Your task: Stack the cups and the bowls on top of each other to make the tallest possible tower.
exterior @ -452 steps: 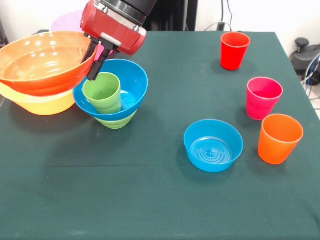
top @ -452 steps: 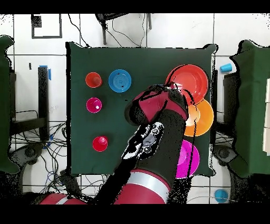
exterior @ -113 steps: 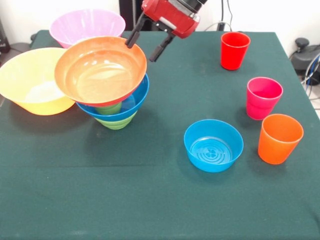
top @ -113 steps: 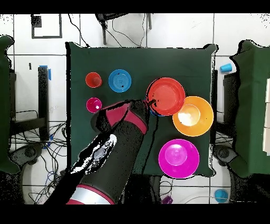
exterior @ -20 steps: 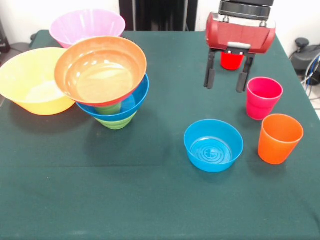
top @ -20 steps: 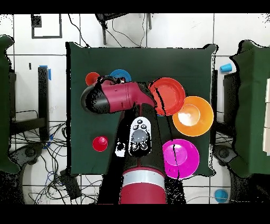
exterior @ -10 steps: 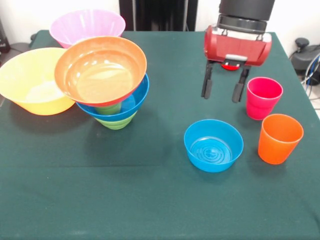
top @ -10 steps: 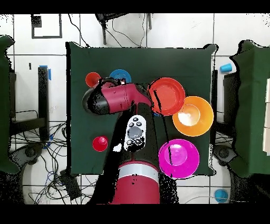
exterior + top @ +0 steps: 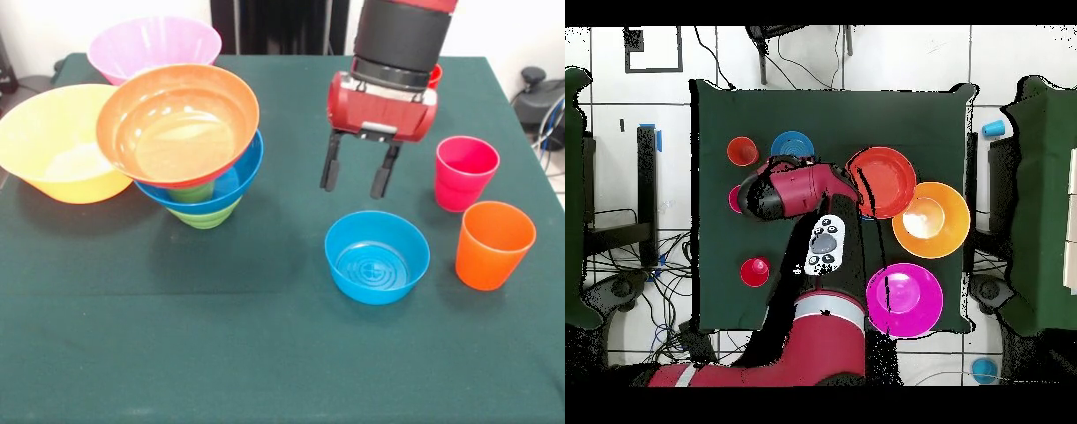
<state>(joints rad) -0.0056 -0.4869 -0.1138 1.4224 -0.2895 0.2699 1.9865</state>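
Covering most of the front view, the green worktop (image 9: 265,353) carries everything. At upper left sit the yellow-orange bowl (image 9: 53,146) and pink bowl (image 9: 150,40), beside the tower (image 9: 190,150): orange-red bowl tilted on the green cup in the blue bowl, on green bowl. Centre right, the end effector (image 9: 357,172) hangs released and empty above the small blue bowl (image 9: 377,257). Pink cup (image 9: 464,172) and orange cup (image 9: 493,245) stand at right.

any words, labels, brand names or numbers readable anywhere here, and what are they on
None can be read in either view.
The cups and bowls are plain coloured plastic; the small blue bowl bears only moulded rings on its bottom.
The gripper and its red housing show no lettering.
The arm's grey button pad in the overhead view has marks too small to read.
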